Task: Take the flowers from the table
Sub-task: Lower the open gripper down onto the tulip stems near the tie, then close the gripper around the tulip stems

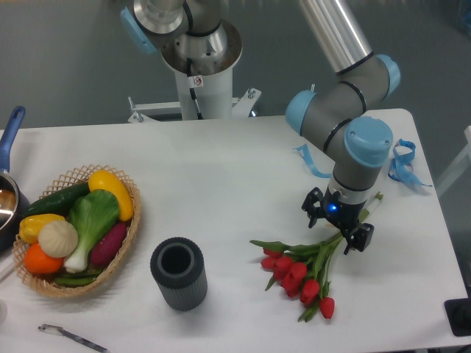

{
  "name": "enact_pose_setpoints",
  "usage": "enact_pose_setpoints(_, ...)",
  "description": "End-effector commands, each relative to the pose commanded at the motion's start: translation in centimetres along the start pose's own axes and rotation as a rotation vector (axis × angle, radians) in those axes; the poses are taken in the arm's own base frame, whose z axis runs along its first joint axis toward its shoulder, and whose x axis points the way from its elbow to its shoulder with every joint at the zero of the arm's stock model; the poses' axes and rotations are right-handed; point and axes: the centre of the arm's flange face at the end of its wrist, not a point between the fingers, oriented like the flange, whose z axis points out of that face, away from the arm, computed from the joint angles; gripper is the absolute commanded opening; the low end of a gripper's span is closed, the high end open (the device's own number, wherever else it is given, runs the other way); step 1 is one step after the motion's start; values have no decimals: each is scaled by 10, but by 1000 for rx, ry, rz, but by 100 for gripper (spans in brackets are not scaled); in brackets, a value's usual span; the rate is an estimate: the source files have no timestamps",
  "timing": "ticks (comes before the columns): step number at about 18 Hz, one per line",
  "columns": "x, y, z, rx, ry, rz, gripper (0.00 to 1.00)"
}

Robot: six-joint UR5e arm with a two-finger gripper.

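Flowers (303,269) lie flat on the table (221,176), right of its middle and toward the near edge, and your gripper (338,230) sits low over their stems with its two fingers spread to either side, jaws apart and nothing clamped between them. Around them you have a dark grey ribbed cylinder (179,273) standing upright well to the left, a wicker basket (81,229) of toy vegetables near the left edge, and the handle of a blue pan (9,147) poking in beyond that. Two blue ribbons rest behind the arm, one (309,160) beside the wrist and one (403,163) near the right edge; a thin metal tool (70,335) lies at the near left edge and a black object (461,316) cuts in at the near right corner. Nothing sits between the gripper and the bunch. The bunch's long axis runs diagonally: red heads point to the near left, while the stem ends point away and right, past the gripper. You will find no readable writing anywhere.
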Motion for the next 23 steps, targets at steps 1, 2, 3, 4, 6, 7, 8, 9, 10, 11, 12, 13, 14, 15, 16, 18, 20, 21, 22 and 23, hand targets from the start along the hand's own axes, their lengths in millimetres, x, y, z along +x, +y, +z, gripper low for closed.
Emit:
enact_pose_setpoints(1, -1, 2, 3, -19, 2, 10, 100)
enact_pose_setpoints(2, -1, 4, 5, -30, 4, 13, 100)
enact_pose_setpoints(3, 1, 5, 8, -36, 11, 14, 100)
enact_pose_setpoints(4, 3, 6, 12, -38, 18, 17, 100)
enact_pose_setpoints(6, 0, 8, 17, -63, 20, 25, 100)
enact_pose_setpoints(7, 0, 10, 22, -67, 27, 22, 100)
enact_pose_setpoints(8, 1, 10, 23, -67, 30, 25, 100)
enact_pose_setpoints(9, 3, 9, 25, -67, 35, 26, 100)
enact_pose_setpoints(10, 5, 8, 29, -69, 43, 27, 100)
enact_pose_setpoints(11, 7, 8, 30, -69, 46, 28, 100)
enact_pose_setpoints(12, 7, 8, 30, -69, 45, 30, 99)
enact_pose_setpoints(13, 7, 7, 31, -69, 46, 29, 94)
enact_pose_setpoints(14, 6, 7, 30, -69, 43, 30, 92)
enact_pose_setpoints(15, 5, 7, 31, -69, 43, 30, 92)
enact_pose_setpoints(16, 5, 6, 32, -68, 44, 31, 92)
enact_pose_setpoints(18, 5, 5, 32, -70, 44, 31, 90)
enact_pose_setpoints(20, 3, 5, 31, -73, 40, 32, 90)
enact_pose_setpoints(21, 3, 6, 32, -82, 41, 32, 89)
enact_pose_setpoints(22, 3, 7, 34, -99, 42, 34, 89)
enact_pose_setpoints(23, 3, 6, 34, -104, 38, 36, 89)
